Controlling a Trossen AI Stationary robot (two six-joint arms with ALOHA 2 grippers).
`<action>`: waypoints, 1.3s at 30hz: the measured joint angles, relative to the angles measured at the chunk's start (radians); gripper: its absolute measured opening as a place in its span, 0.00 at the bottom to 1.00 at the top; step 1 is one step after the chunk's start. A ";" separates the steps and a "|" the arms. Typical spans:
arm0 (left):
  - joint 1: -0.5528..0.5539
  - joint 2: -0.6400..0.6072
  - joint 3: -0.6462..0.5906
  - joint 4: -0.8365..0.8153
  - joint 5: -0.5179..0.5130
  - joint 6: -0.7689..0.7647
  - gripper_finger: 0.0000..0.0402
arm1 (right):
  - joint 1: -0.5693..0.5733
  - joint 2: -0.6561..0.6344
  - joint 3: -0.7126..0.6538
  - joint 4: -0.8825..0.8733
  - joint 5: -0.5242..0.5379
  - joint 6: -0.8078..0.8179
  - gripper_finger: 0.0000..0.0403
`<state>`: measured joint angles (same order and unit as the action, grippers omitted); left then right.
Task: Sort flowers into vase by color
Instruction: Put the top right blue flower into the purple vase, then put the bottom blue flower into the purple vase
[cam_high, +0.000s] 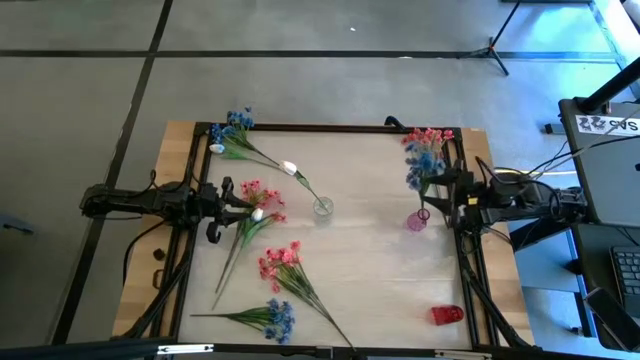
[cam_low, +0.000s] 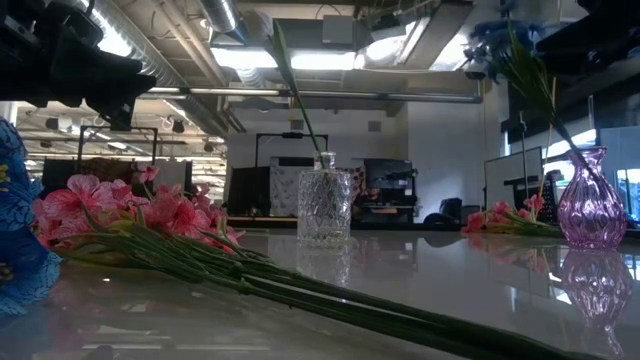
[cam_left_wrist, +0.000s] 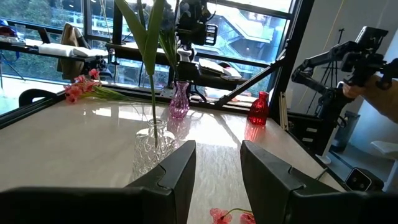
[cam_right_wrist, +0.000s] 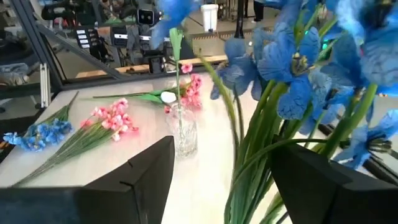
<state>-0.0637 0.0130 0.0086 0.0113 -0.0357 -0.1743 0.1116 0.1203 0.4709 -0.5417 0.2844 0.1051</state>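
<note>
Presently seating blue flowers (cam_right_wrist: 298, 81) in bulbous pink glass vase (cam_high: 417, 220), straddling thin green stems with right gripper (cam_right_wrist: 221, 165) spread wide, not pinching. Probably needing clean withdrawal next, without snagging blooms. Hovering left gripper (cam_left_wrist: 217, 163), likewise spread, over soft pink sprig (cam_high: 262, 193). Farther off, housing white bud (cam_high: 289, 168) in faceted clear vase (cam_left_wrist: 153, 146).

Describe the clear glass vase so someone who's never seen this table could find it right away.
Start at the pale table and look near its middle, between the two arms. The clear glass vase stands there upright, with one thin green stem in it. Unlike the pink vase and the red vase to the right, it is colourless, with a cut, faceted pattern.
</note>
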 joint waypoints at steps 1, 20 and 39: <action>0.000 0.000 0.000 0.000 0.000 0.000 0.31 | 0.000 0.011 0.000 0.006 0.000 0.007 0.63; 0.000 0.000 0.000 0.000 0.000 0.000 0.31 | 0.000 0.051 0.024 -0.181 -0.198 0.483 0.60; 0.000 0.000 0.000 0.000 0.000 0.000 0.31 | 0.000 0.050 0.396 -0.570 -0.282 0.544 0.41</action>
<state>-0.0639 0.0128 0.0086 0.0113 -0.0359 -0.1743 0.1112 0.1703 0.8665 -1.1114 0.0021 0.6495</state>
